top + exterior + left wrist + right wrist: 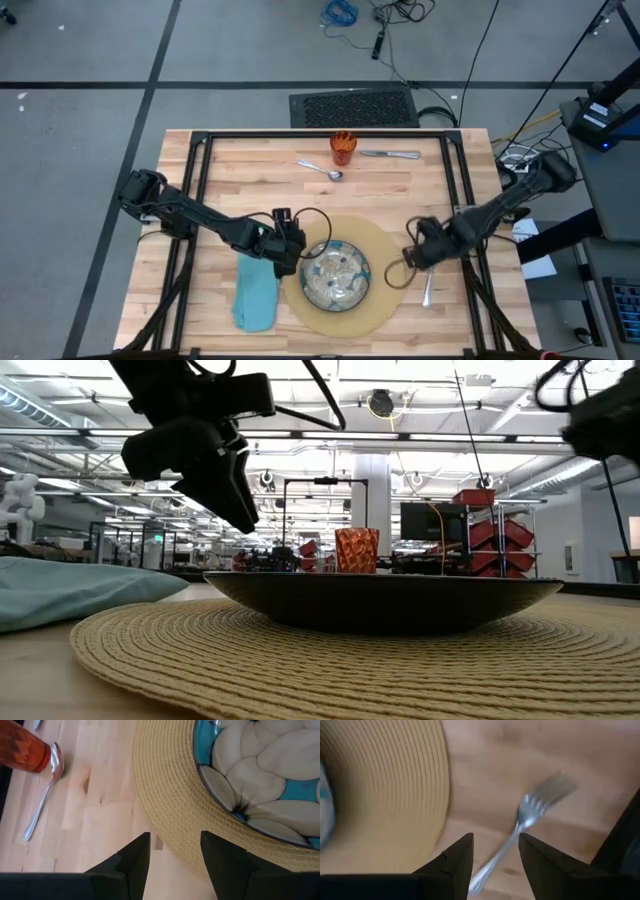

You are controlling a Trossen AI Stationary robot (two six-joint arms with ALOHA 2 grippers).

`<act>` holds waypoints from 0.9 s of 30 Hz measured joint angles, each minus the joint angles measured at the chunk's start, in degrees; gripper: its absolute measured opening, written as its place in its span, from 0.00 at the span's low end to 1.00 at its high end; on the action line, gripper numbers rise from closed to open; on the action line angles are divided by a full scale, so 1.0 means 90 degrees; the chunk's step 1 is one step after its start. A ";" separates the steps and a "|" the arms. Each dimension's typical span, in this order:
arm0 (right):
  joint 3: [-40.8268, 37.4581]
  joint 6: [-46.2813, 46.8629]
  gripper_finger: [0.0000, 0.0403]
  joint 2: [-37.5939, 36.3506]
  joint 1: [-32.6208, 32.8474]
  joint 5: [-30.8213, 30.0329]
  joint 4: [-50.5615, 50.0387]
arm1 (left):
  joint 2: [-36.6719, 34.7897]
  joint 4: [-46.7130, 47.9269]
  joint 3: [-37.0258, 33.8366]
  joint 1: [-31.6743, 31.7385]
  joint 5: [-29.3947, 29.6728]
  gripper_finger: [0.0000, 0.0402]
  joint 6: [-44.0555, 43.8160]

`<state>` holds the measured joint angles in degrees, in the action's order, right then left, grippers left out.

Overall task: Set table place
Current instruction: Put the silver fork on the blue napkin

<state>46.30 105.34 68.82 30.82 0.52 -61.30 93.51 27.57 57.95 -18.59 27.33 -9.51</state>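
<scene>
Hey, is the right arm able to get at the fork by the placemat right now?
Probably yes. The right tool is open right over the fork, which lies bare on the table beside the placemat, nothing covering it.

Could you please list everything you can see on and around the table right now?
table: one, pale wood with black frame
placemat: one, tan, round, near edge centre
bowl: one, teal and cream pattern, on the placemat
napkin: one, teal, left of the placemat
fork: one, silver, right of the placemat
spoon: one, silver, far side, beside the cup
knife: one, silver, far side, right of the cup
cup: one, orange, far edge centre
left gripper: open, empty, at the placemat's left rim
right gripper: open, empty, over the fork
</scene>
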 joint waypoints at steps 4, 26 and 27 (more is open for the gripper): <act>0.0002 0.0910 0.37 0.0384 0.0611 0.0228 0.0325 | 0.0000 -0.0034 0.0000 -0.0002 0.0000 0.40 0.0155; -0.1110 0.2243 0.37 0.1431 0.0819 0.0942 0.2682 | 0.0000 -0.0016 -0.0015 -0.0426 -0.0003 0.40 0.0274; -0.1186 0.2253 0.37 0.1429 0.0815 0.0953 0.2779 | 0.0000 -0.0010 -0.0015 -0.0452 -0.0005 0.40 0.0274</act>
<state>35.63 125.62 81.68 38.15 9.10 -36.29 93.51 27.48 57.82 -22.66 27.29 -7.05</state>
